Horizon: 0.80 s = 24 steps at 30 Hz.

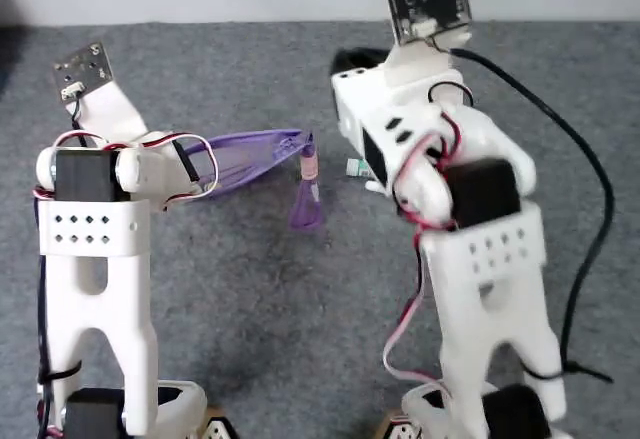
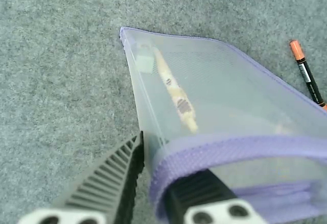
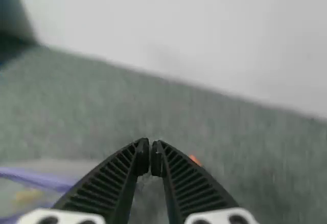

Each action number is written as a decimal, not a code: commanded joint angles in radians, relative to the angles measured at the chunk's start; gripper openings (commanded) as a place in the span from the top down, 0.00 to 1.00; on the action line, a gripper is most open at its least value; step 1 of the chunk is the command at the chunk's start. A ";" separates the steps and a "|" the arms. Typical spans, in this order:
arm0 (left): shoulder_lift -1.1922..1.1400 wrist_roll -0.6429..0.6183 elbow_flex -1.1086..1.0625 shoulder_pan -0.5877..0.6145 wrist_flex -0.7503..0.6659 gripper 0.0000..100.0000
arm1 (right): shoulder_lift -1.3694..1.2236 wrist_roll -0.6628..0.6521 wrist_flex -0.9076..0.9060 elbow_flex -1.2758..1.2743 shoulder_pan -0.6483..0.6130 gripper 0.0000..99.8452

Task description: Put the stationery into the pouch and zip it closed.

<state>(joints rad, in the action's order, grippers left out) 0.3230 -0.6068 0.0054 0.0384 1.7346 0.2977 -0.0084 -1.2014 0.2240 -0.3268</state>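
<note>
At the left of the high view, the left arm (image 1: 95, 229) is seen folded forward, with its wrist turned toward the middle of the frame. The left claw (image 2: 153, 168) is clamped on the open rim of the soft, translucent mesh pouch with purple fabric trim (image 1: 250, 159), one ribbed jaw outside the wall and the other tucked behind the trim. The pouch is held out into the centre of the frame over the grey carpet (image 1: 250, 299), and a purple tab (image 1: 305, 204) droops from its far end.

Through the mesh a yellow patterned pencil (image 2: 176, 94) and a small pale block (image 2: 144, 63) (an eraser, by the look of it) can be made out. The pouch is judged light and floppy. Its mouth is likely to sag shut unless the trim is kept taut, so the firmer trimmed rim or the zip tab is the place to be gripped.

A slim black pen with an orange cap (image 2: 306, 73) is left on the carpet just beside the pouch, apart from it. It is judged rigid, light and apt to roll, and best pinched across the barrel.

At the right of the frame, the right arm (image 1: 480, 249) is raised and bent forward. The right claw (image 3: 149, 157) is closed tip to tip, but whether anything thin is pinched cannot be told.
</note>
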 commanded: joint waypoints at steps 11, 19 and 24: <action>-0.005 -0.009 0.028 0.005 0.017 0.99 | -0.510 -0.167 -0.171 0.014 0.160 0.94; -0.005 -0.009 0.028 0.005 0.017 0.99 | -0.650 -0.307 -0.104 0.014 0.163 0.81; -0.005 -0.009 0.028 0.005 0.017 0.99 | -0.731 -0.354 -0.061 0.014 0.168 0.81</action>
<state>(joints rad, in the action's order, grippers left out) 0.3230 -0.6068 0.0054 0.0384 1.7346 -0.4235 -0.3276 -1.2843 0.2225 -0.1765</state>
